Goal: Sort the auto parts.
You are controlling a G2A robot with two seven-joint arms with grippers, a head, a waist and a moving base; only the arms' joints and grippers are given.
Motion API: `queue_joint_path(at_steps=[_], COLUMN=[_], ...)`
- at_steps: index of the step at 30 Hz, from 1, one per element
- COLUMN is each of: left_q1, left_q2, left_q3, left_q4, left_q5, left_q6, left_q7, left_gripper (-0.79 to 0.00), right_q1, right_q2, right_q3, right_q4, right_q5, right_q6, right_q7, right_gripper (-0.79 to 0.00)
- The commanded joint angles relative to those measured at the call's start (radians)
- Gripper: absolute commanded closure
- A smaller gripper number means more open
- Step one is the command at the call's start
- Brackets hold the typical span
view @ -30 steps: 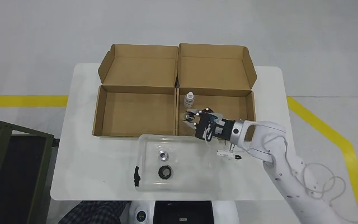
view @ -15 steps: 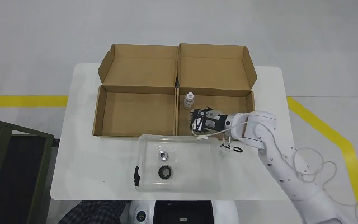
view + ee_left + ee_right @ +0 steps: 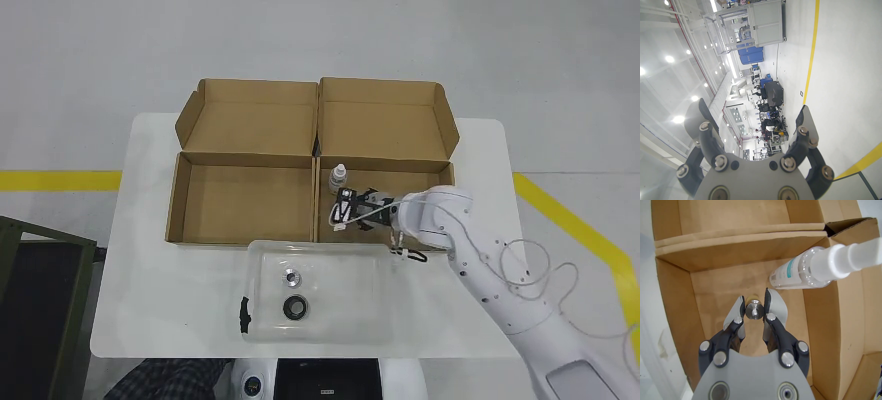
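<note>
My right gripper (image 3: 753,303) (image 3: 340,213) is shut on a small silver metal part (image 3: 753,311) with a yellowish end, held over the right cardboard box (image 3: 440,178) near its left wall. A white spray bottle (image 3: 806,272) (image 3: 339,178) stands in that box just beyond the gripper. The clear plastic tray (image 3: 262,320) in front of the boxes holds a silver round part (image 3: 291,278) and a black ring part (image 3: 294,307); a black curved piece (image 3: 242,314) lies at its left edge. My left gripper (image 3: 753,111) is open, pointing away into the room.
The left cardboard box (image 3: 240,205) sits beside the right one, both with lids folded back.
The right gripper has come down lower over the right box, carrying the metal part, and the arm has swung toward the bottle.
</note>
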Motion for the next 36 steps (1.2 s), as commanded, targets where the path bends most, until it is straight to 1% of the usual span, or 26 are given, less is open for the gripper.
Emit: queue_joint_path(at_steps=[1,2,3,4,5,7,8,11,13,20,24,30,32,36], left_q1=[0.0,0.0,0.0,0.0,0.0,0.0,0.0,0.0,0.0,0.0,0.0,0.0,0.0,0.0], left_q2=[0.0,0.0,0.0,0.0,0.0,0.0,0.0,0.0,0.0,0.0,0.0,0.0,0.0,0.0], left_q3=[0.0,0.0,0.0,0.0,0.0,0.0,0.0,0.0,0.0,0.0,0.0,0.0,0.0,0.0], left_q4=[0.0,0.0,0.0,0.0,0.0,0.0,0.0,0.0,0.0,0.0,0.0,0.0,0.0,0.0], left_q5=[0.0,0.0,0.0,0.0,0.0,0.0,0.0,0.0,0.0,0.0,0.0,0.0,0.0,0.0], left_q6=[0.0,0.0,0.0,0.0,0.0,0.0,0.0,0.0,0.0,0.0,0.0,0.0,0.0,0.0], left_q7=[0.0,0.0,0.0,0.0,0.0,0.0,0.0,0.0,0.0,0.0,0.0,0.0,0.0,0.0], left_gripper=[-0.785,-0.785,-0.785,-0.785,-0.785,-0.785,-0.785,-0.785,-0.785,-0.785,-0.785,-0.785,-0.785,-0.785], right_q1=[0.009,0.014,0.019,0.023,0.026,0.028,0.027,0.015,-0.002,-0.103,-0.155,-0.211,-0.22,-0.22], right_q2=[-0.004,-0.007,-0.009,-0.011,-0.013,-0.015,-0.015,-0.01,-0.004,0.024,0.033,0.035,0.032,0.023], right_q3=[-0.011,-0.017,-0.022,-0.025,-0.028,-0.029,-0.026,-0.008,0.015,0.093,0.114,0.079,0.05,-0.014], right_q4=[0.018,0.027,0.033,0.039,0.041,0.031,0.024,-0.02,-0.061,-0.254,-0.349,-0.447,-0.454,-0.423], right_q5=[0.003,0.006,0.008,0.011,0.013,0.016,0.017,0.023,0.031,0.071,0.087,0.099,0.098,0.09], right_q6=[0.003,0.004,0.004,0.006,0.008,0.014,0.016,0.016,0.012,-0.021,-0.024,-0.03,-0.031,-0.039], right_q7=[0.004,0.005,0.005,0.004,0.002,-0.002,-0.002,0.003,0.007,0.035,0.032,0.004,-0.003,-0.02], right_gripper=[0.0,-0.074,-0.179,-0.265,-0.332,-0.563,-0.582,-0.594,-0.585,-0.573,-0.529,-0.529,-0.533,-0.52])
